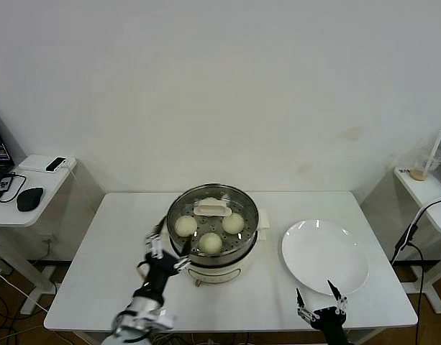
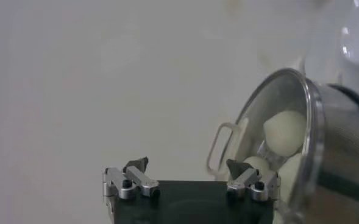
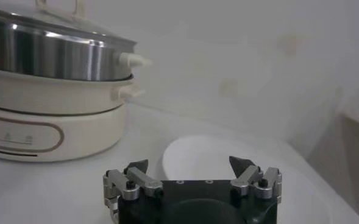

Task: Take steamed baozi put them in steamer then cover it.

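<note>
**Lid on the steamer, both claws spread and empty**

The white table [image 1: 119, 244] carries the steamer [image 1: 213, 248] near its middle, with bare tabletop showing on its left out to the edge. The cover [image 1: 213, 219] sits on the steamer's rim, its cream handle [image 1: 213, 209] at the centre. To the steamer's right, apart from it, lies the white plate [image 1: 325, 257], whose near rim comes close to the table's front edge.

Through the glass three steamed baozi [image 1: 210, 242] show inside the pot; a fourth seems to lie under the handle, though that is hard to tell.

The left gripper [image 1: 165, 253] hangs just beside the steamer's left wall, fingers wide apart, gripping nothing. The right gripper [image 1: 319, 301] hovers over the plate's front rim at the table's near edge, likewise spread wide and empty.
</note>
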### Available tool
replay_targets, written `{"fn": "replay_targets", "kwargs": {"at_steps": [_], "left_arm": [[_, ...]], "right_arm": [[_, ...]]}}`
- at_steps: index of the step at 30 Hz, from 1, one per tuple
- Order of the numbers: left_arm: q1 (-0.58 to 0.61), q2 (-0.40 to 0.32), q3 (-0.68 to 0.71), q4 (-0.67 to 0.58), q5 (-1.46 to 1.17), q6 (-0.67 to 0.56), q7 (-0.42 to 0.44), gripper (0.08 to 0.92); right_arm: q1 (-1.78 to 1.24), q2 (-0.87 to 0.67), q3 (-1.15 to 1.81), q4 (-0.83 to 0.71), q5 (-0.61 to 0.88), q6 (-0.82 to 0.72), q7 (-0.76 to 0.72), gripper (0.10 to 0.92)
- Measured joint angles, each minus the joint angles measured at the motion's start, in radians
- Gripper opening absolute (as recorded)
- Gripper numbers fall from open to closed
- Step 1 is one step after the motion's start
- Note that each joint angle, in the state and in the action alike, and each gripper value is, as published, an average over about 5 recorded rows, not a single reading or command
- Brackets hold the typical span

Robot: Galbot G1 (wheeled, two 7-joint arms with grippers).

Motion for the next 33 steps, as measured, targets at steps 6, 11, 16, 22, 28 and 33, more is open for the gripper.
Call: {"fn": "replay_targets", "kwargs": {"at_steps": [6,11,16,22,28,33], "left_arm": [[0.124,-0.017,-0.081,-0.015,-0.351,-0.071,-0.069,0.823],[0.189,-0.035,-0.119,0.002,-0.546,-0.125,-0.104,0.823],[0.245,-0.039,-0.155,0.011,-0.659,-0.149,-0.124,0.823],[0.299,-0.039,-0.187,0.014,-0.729,-0.160,-0.130,0.823],[0.324,-0.044,-0.202,0.003,-0.766,-0.155,-0.134,0.823],[0.339,-0.044,-0.213,0.001,-0.774,-0.146,-0.133,0.823]], "right_arm": [[-0.017,-0.069,-0.026,0.017,0.070,0.004,0.013,0.823],[-0.023,-0.143,-0.060,0.018,0.144,0.004,0.044,0.823],[-0.045,-0.207,-0.089,0.034,0.205,-0.008,0.079,0.823],[-0.068,-0.247,-0.104,0.066,0.243,-0.033,0.114,0.823],[-0.090,-0.272,-0.111,0.104,0.253,-0.070,0.151,0.823],[-0.105,-0.279,-0.114,0.128,0.257,-0.088,0.173,0.823]]}}
